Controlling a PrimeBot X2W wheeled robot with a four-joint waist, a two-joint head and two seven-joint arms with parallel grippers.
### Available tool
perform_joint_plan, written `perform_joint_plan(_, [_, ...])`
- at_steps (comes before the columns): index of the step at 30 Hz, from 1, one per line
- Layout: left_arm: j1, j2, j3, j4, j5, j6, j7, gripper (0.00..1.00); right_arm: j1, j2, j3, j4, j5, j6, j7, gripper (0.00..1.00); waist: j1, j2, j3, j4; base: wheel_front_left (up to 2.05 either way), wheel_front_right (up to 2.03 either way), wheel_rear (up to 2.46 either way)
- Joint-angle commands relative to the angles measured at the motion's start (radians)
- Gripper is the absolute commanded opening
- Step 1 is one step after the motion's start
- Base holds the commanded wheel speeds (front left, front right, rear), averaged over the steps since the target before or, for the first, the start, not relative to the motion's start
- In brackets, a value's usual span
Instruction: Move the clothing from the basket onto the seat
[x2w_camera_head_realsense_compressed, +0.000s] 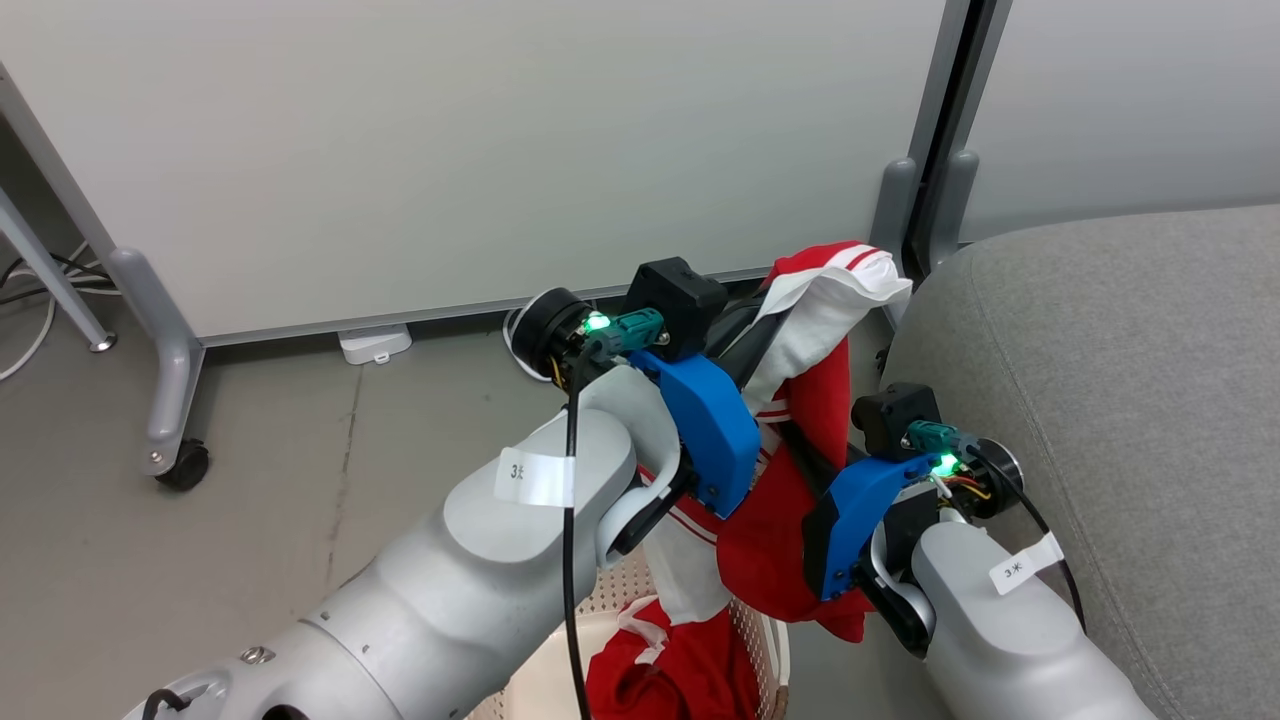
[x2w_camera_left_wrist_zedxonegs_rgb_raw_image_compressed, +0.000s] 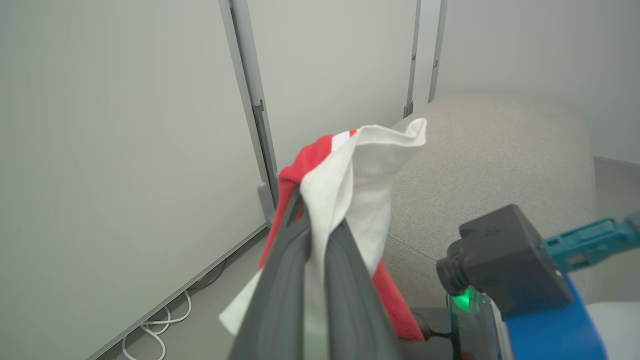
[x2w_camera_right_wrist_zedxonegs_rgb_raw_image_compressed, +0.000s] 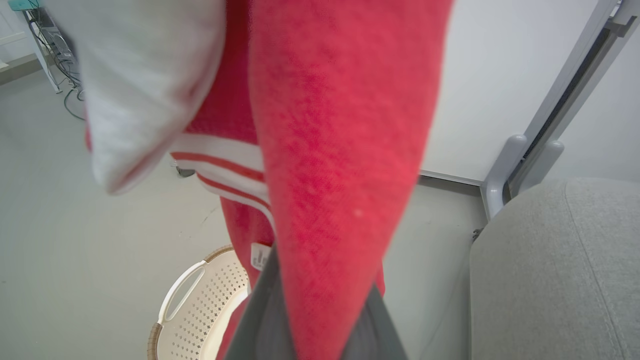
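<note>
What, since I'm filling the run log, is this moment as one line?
left gripper: shut on red garment | right gripper: shut on red garment | red garment: hanging over basket, not on seat

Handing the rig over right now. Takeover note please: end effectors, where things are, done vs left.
Left end effector: shut on the white top edge of a red garment.
Right end effector: shut on the same garment's red part, lower down.
The garment hangs above the basket, beside the seat, not on it.
Done: one garment lifted.
Left: lay it on the seat, then move the red fabric lying in the basket.
</note>
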Motion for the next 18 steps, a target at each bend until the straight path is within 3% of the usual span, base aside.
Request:
perform_joint_plan(1, [-0.016, 0.0, -0.002, 0.003, -0.006, 0.006, -0.006, 0.0, -0.017, -0.002, 0.006, 0.006, 0.011, 0.0, -0.008, 0.0, -0.0001, -0.0001, 0.0, -0.002, 0.0, 0.0, 0.0])
perform_joint_plan(16, [-0.017, 0.0, -0.029, 0.028, -0.049, 0.017, -0.015, 0.0, -0.043, -0.002, 0.068, 0.055, 0.074, 0.0, -0.061, 0.0, -0.0001, -0.0001, -0.004, -0.015, 0.0, 0.0, 0.0])
perform_joint_plan(17, [-0.014, 0.0, -0.028, 0.03, -0.055, 0.02, -0.014, 0.07, -0.044, -0.002, 0.073, 0.058, 0.076, 0.0, -0.063, 0.0, -0.0001, -0.0001, -0.004, -0.016, 0.0, 0.0, 0.0])
perform_joint_plan(18, [-0.013, 0.0, -0.029, 0.031, -0.059, 0.022, -0.013, 0.36, -0.046, -0.002, 0.077, 0.059, 0.079, 0.0, -0.065, 0.0, -0.0001, -0.0001, -0.004, -0.016, 0.0, 0.0, 0.0])
